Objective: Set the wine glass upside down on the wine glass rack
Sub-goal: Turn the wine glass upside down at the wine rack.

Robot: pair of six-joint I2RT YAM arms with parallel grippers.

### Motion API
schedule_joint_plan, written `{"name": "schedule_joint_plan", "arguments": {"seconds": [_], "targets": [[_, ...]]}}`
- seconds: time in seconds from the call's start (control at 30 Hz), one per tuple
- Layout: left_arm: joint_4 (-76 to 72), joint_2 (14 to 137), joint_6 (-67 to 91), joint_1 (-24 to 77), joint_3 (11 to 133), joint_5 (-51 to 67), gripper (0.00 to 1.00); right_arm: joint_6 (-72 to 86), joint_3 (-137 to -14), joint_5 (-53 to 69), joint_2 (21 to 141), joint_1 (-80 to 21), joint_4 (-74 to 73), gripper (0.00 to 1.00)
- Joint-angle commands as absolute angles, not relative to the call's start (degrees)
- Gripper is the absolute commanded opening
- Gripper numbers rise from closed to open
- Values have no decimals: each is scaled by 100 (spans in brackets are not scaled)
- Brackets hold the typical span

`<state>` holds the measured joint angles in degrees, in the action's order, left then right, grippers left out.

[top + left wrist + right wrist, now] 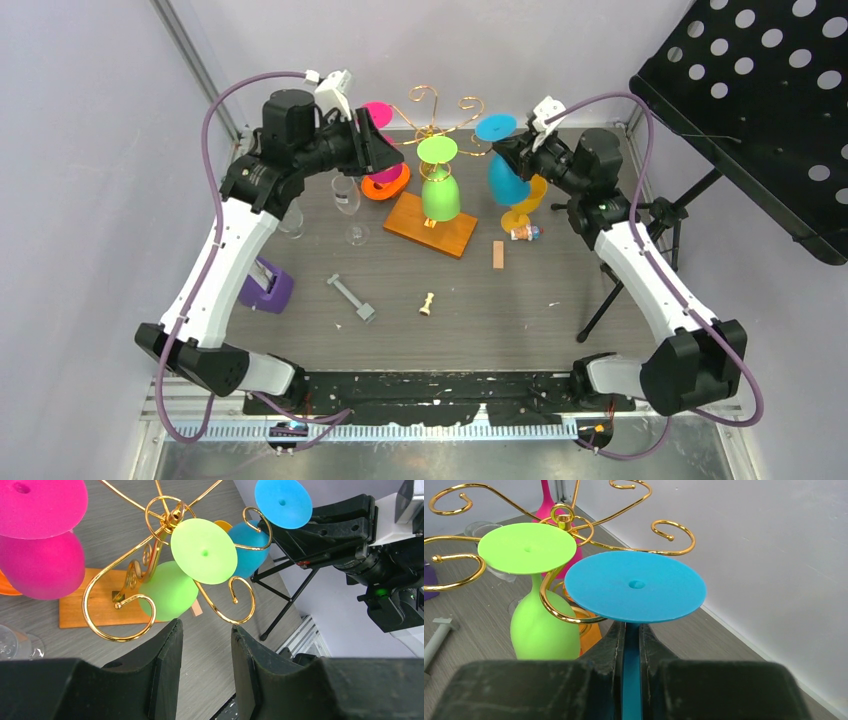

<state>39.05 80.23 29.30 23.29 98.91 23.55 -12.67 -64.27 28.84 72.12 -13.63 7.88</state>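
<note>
Right jaws clenched on the blue glass (635, 586) by its stem, foot up, just right of centre beside the rack (410, 218) curls and hanging green glass (438, 190). Left jaws parted, empty.

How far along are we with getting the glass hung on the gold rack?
Done: the lime-green plastic wine glass hangs upside down on the gold wire rack. In hand: the right gripper is shut on the stem of the inverted blue plastic wine glass, foot beside a curled arm. Left: seat it and release. The left gripper is open and empty.
</note>
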Motion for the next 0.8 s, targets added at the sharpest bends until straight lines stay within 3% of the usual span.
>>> {"name": "schedule_joint_plan", "arguments": {"seconds": [0.0,0.77], "targets": [[3593,7897,2778,2338,9814,2366,40,-1063,-6515,3226,7320,-1345,1359,5],[3520,8137,2773,2344,10000,2461,40,-311,-6253,4357,7916,-1341,2309,6]]}}
